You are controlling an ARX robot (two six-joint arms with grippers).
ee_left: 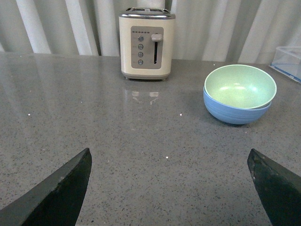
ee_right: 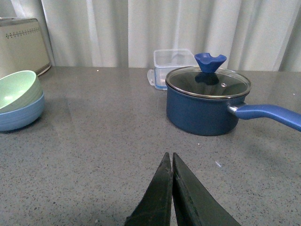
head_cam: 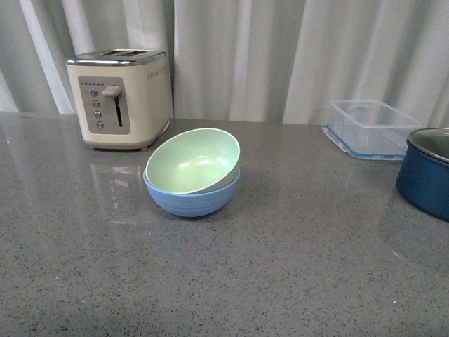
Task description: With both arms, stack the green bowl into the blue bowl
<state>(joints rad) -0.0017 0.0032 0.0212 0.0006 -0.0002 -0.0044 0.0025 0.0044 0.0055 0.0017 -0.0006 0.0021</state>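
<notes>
Sitting tilted in blue bowl [head_cam: 191, 198]: green bowl [head_cam: 193, 161]; both claws clear.

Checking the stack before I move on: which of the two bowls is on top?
The green bowl is on top, nested slightly tilted inside the blue bowl, which sits on the grey countertop. Only the blue one's ridged outer wall shows.

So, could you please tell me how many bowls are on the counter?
2. The green bowl sits tilted inside the blue bowl, in front of and to the right of the toaster. No others show.
</notes>
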